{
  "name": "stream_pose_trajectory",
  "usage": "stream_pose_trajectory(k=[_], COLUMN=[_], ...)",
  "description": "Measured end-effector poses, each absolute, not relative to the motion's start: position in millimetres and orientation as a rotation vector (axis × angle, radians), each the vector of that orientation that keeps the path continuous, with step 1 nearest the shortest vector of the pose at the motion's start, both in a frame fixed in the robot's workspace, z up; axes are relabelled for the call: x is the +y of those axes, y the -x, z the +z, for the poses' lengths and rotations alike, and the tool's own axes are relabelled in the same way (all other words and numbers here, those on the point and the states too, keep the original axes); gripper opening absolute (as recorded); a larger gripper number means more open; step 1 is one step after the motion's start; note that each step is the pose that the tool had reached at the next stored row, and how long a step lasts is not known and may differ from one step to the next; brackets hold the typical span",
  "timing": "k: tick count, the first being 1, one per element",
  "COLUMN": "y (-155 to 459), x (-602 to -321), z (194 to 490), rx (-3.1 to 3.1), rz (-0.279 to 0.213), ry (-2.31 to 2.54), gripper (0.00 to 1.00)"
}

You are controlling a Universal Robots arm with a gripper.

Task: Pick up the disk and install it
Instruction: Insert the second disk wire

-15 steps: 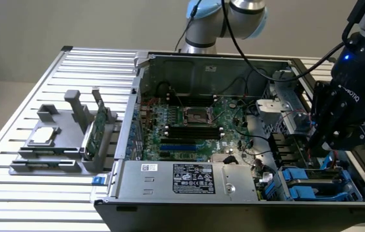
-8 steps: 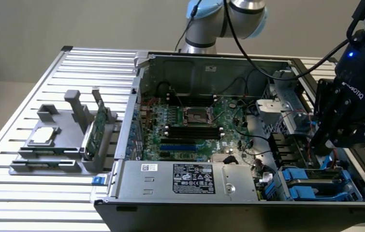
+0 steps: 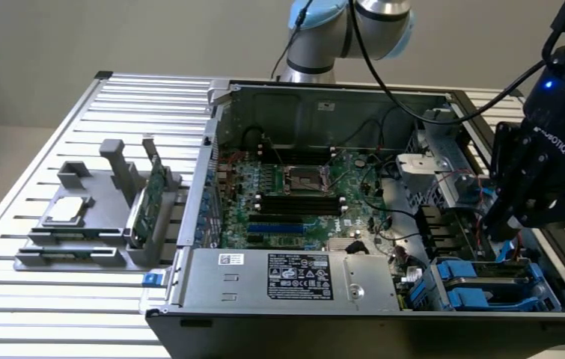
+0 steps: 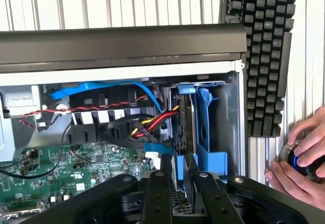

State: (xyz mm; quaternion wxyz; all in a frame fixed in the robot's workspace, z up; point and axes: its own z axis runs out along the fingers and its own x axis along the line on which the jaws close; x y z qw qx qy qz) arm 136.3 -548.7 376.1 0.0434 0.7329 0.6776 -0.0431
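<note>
The disk (image 4: 195, 125) stands on edge in the drive bay at the corner of the open computer case (image 4: 122, 43), its dark body framed by bright blue side rails. My gripper (image 4: 180, 172) is directly over it, and its two black fingers (image 4: 157, 188) hang part open above the disk's near blue edge. In the exterior view my gripper (image 3: 504, 230) hangs over the case's near corner on the exterior view's right. The blue data cable shows just below its fingertips, above the blue bay (image 3: 482, 288).
Red, yellow and black cables (image 4: 144, 125) and a blue data cable (image 4: 101, 88) run beside the bay. A grey fixture (image 3: 93, 224) holds a silver chip and a green card. A keyboard (image 4: 264, 56) lies outside the case. A person's hand (image 4: 299, 158) rests on a control knob.
</note>
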Motion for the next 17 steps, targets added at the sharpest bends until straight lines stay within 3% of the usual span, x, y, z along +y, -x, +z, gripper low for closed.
stream_pose_trajectory(k=[17], y=[-142.7], x=[-547.1], z=[366.4], rx=[2.116], rz=[-0.113], ry=[-2.215], gripper=[0.25])
